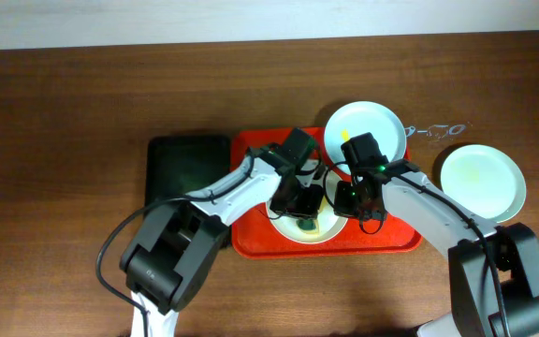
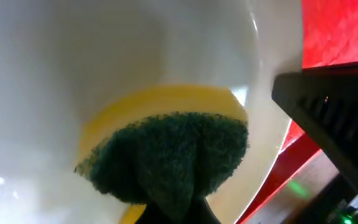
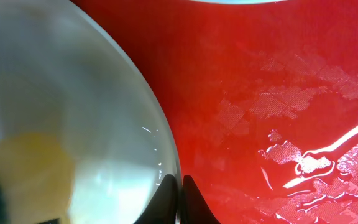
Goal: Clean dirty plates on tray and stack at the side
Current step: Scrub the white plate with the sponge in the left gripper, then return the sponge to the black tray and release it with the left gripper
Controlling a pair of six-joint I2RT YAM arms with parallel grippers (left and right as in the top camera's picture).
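Red-orange tray's point(image 3: 272, 74) front-edge plate point(image 3: 73, 87) is largely hidden overhead; the left gripper point(image 2: 173, 208), clamped on a green-yellow sponge point(image 2: 166, 149), and the right gripper point(image 3: 180, 194), pinching its rim, cover it.

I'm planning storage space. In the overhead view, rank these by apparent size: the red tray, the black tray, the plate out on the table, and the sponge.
1. The red tray.
2. The black tray. The left arm covers part of that tray.
3. The plate on the table.
4. The sponge, mostly hidden.
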